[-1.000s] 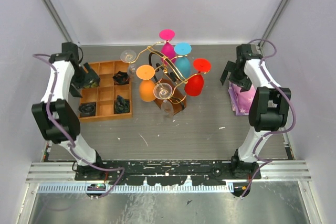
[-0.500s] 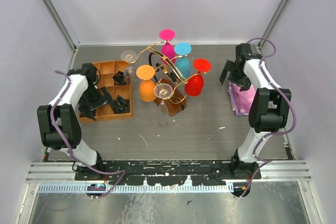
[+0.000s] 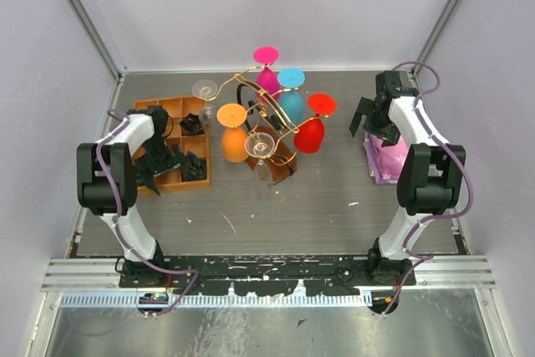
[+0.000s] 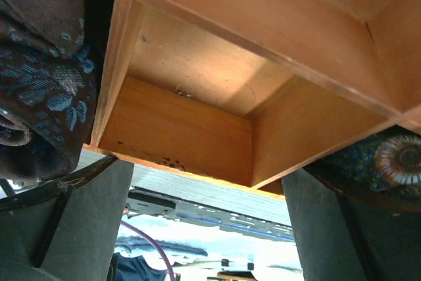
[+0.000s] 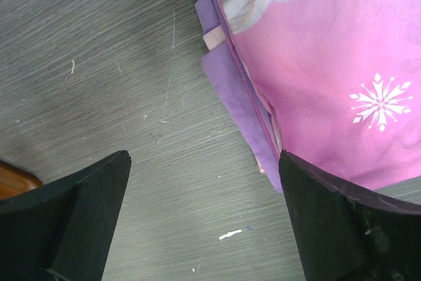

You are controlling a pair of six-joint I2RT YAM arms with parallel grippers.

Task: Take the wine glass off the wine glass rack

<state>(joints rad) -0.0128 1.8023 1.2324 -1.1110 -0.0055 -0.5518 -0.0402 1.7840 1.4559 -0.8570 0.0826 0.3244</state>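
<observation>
The wine glass rack [image 3: 269,119], gold curly wire on a dark brown base, stands at the table's middle back. Coloured wine glasses hang on it upside down: orange [image 3: 233,141], pink [image 3: 267,73], teal [image 3: 290,99] and red [image 3: 310,133]. Two clear glasses [image 3: 260,155] hang there too. My left gripper [image 3: 155,165] is open and empty, low over the near part of the wooden tray [image 3: 167,186], left of the rack. In the left wrist view its fingers [image 4: 85,228] frame the tray's near wall [image 4: 177,133]. My right gripper [image 3: 374,127] is open and empty, right of the rack.
The compartmented wooden tray holds dark patterned cloth bundles [image 4: 39,77] in several cells. A pink and purple bag [image 5: 329,64] lies flat at the right edge of the table, under my right gripper [image 5: 210,228]. Grey walls close in the table.
My left arm has swung in from the far left and its gripper has come down over the tray's near cells. The right arm has hardly moved. The glasses hang as before.
</observation>
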